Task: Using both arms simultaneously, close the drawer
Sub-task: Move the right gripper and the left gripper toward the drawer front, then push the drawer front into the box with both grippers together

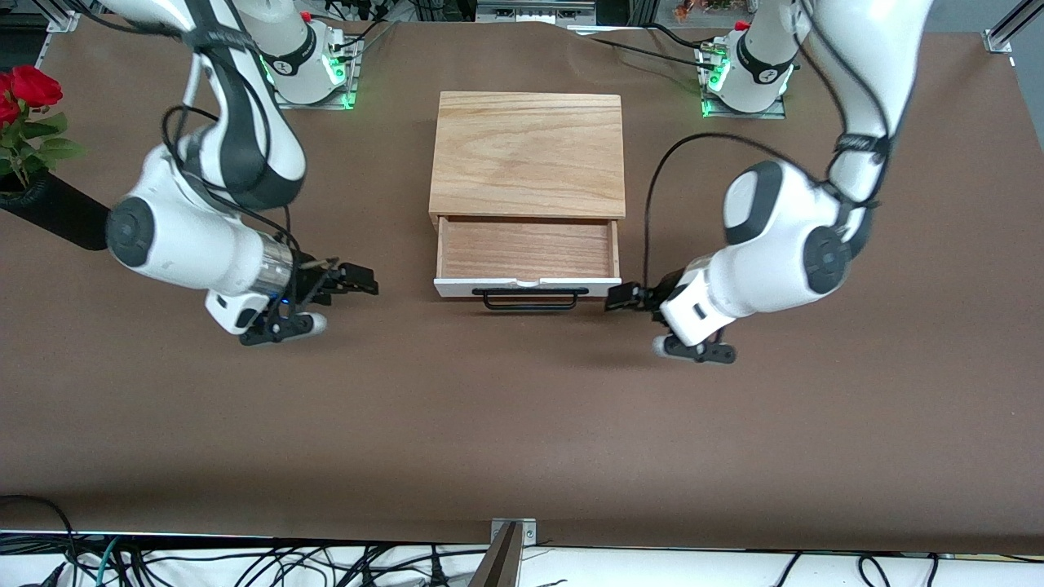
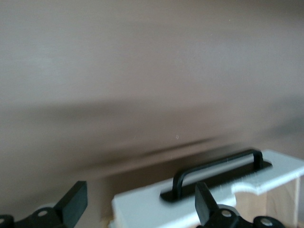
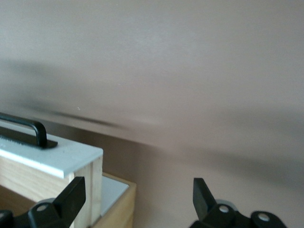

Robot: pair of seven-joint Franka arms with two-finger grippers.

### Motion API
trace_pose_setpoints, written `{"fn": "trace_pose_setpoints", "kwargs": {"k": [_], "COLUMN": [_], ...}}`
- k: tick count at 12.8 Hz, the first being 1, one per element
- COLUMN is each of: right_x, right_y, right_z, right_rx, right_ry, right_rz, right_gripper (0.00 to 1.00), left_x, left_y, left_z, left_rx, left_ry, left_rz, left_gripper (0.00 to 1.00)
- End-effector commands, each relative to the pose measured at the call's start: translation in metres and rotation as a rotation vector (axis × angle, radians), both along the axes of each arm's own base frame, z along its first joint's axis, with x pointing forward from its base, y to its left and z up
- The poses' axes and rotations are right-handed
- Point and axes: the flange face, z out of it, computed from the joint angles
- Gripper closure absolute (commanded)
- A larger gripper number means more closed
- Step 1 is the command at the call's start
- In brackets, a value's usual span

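Two pincers, both spread, flank the open drawer (image 1: 526, 257) mid-surface: left pincer (image 1: 624, 297) just beside its white front's corner, right pincer (image 1: 359, 281) well apart, seemingly lining up a joint push.

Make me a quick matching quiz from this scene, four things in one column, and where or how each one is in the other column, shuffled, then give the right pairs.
Things:
1. drawer
2. left tool
3. right tool
4. rose

Places or states:
A. at the table edge, at the right arm's end
B. open, by the white front's corner toward the left arm's end
C. pulled out of the box, nothing in it
D. open, apart from the drawer, toward the right arm's end

Pairs: 1-C, 2-B, 3-D, 4-A
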Motion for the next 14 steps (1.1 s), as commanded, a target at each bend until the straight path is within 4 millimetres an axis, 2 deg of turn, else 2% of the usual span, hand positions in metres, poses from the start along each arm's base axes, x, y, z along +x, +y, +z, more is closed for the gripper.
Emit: {"fn": "trace_pose_setpoints", "kwargs": {"k": [1, 3, 5, 9, 10, 14], "right_x": [0.006, 0.004, 0.000, -0.011, -0.012, -0.018], "right_y": [0.024, 0.038, 0.064, 0.109, 0.117, 0.127], "right_z": [-0.002, -0.013, -0.022, -0.037, -0.041, -0.053], "right_rx": [0.053, 0.081, 0.126, 0.194, 0.206, 0.194], "right_ry": [-0.017, 0.002, -0.010, -0.031, -0.043, -0.040], "right_rz": [-0.006, -0.030, -0.050, -0.080, -0.091, -0.071], "right_gripper": [0.00, 0.00, 0.00, 0.00, 0.00, 0.00], "left_x": [-0.006, -0.018, -0.026, -0.045, -0.048, -0.055], "left_y": [-0.048, -0.059, -0.068, -0.065, -0.063, -0.063], "left_z": [-0.017, -0.033, -0.037, -0.048, -0.051, -0.054], "left_rx": [-0.028, -0.014, -0.010, 0.020, 0.025, 0.036], "left_ry": [-0.031, 0.003, 0.021, 0.167, 0.193, 0.237], "left_rz": [-0.009, -0.034, -0.056, -0.131, -0.145, -0.166], "left_gripper": [0.00, 0.00, 0.00, 0.00, 0.00, 0.00]}}
